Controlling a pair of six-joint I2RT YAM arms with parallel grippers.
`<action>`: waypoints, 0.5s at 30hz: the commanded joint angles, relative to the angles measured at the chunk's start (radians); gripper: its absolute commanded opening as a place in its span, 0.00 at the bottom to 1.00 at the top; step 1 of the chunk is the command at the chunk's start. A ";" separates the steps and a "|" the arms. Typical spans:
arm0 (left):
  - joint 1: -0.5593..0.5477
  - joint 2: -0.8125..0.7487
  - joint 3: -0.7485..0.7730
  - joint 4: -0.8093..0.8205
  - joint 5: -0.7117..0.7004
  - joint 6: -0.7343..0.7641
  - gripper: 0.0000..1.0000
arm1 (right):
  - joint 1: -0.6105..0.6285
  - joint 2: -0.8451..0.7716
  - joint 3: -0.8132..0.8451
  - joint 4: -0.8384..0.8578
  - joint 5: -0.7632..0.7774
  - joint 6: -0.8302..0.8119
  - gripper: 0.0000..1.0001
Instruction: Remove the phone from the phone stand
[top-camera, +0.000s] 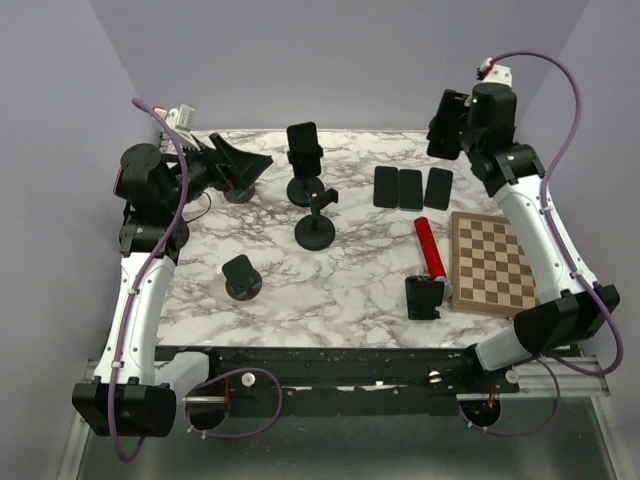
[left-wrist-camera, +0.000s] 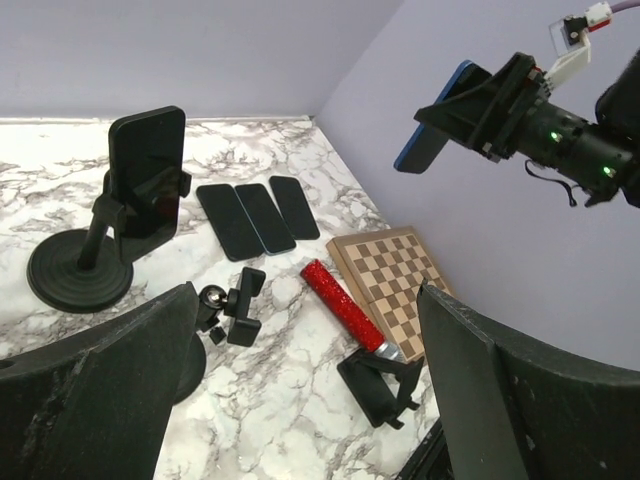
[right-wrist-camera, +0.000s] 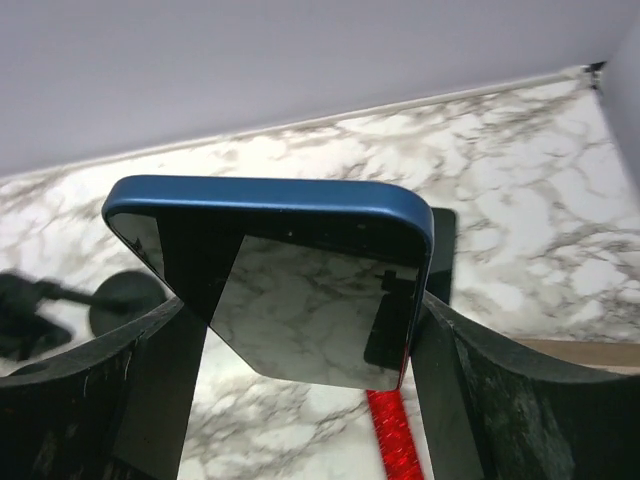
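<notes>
Pinching stiff, slick, breakable phone (left-wrist-camera: 432, 125) by long edges in right gripper (right-wrist-camera: 300, 335), upper right; left gripper (top-camera: 243, 166) wide, empty.

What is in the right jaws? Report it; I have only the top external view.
Observer: The right wrist view shows a blue-edged phone pinched between the right jaws by its side edges, with its dark screen reflecting the marble.
Operator: Give me its height off the surface.
Observer: In the left wrist view it hangs in the air, well clear of the marble table and touching no stand.
</notes>
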 joint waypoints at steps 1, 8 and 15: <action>0.003 -0.002 -0.014 0.027 -0.002 -0.017 0.99 | -0.201 0.120 0.058 -0.049 -0.124 0.010 0.01; 0.003 0.018 -0.041 0.067 0.008 -0.040 0.99 | -0.420 0.390 0.155 -0.081 -0.199 0.023 0.01; 0.003 0.042 -0.058 0.117 0.043 -0.086 0.99 | -0.453 0.583 0.202 -0.091 -0.212 0.017 0.01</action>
